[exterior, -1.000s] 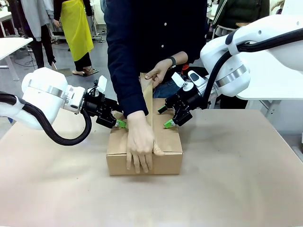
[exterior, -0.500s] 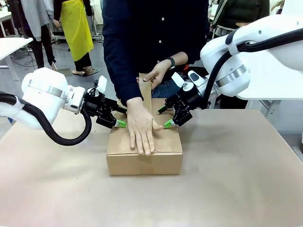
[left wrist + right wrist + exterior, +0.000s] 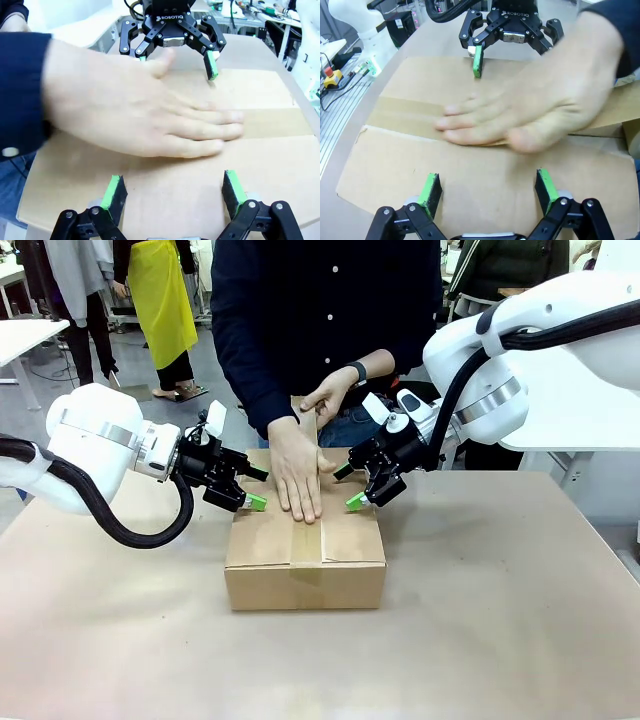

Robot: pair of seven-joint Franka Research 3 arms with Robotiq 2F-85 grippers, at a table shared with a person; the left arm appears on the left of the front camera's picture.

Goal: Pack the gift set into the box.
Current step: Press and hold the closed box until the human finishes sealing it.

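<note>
Closed brown box [image 3: 305, 560], tape strip [image 3: 306, 543] along top seam

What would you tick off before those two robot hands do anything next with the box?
1. Box flaps closed: ok.
2. Tape strip along the seam: not ok, the person's hand is pressing it on.
3. Left hand open, holding nothing: ok.
4. Right hand open, holding nothing: ok.
5. Space between the robot hands free: not ok, the person's hand lies there.
6. Gift set inside: cannot tell.
</note>
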